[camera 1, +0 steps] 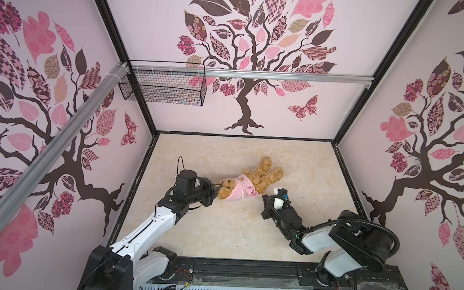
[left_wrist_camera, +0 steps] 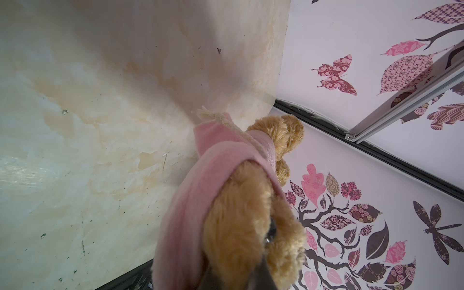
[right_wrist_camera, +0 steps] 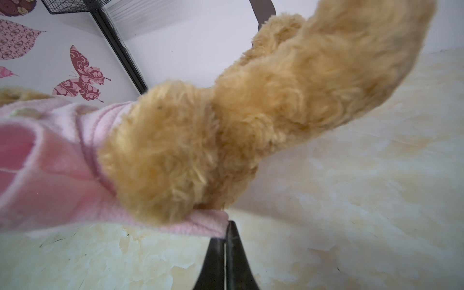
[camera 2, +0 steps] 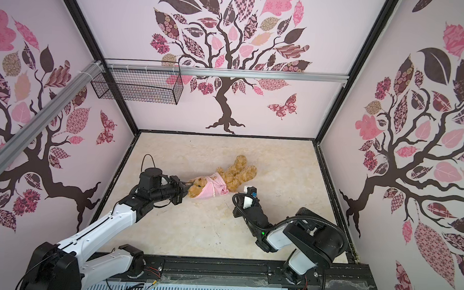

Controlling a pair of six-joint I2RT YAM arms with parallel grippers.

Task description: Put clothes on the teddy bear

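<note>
Above the table (camera 1: 220, 233), nearest the front edge, the right gripper (right_wrist_camera: 229, 226) was seen clenched. Its tips touched the hem of the pink shirt (camera 1: 239, 189), and cloth was pinched between them. Just beyond, the left gripper (camera 1: 216, 188) was clenched in the head fur of the teddy bear (camera 1: 263, 175). The bear was held up over mid-table, its long axis running from head at 8 o'clock to legs at 2 o'clock. Drawing the hem toward 2 o'clock was judged to fall to the nearer right arm.

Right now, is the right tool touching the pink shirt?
Touching. The right wrist view shows the right tool, jaws shut, pinching the hem corner of the pink shirt; no gap shows between them.
</note>
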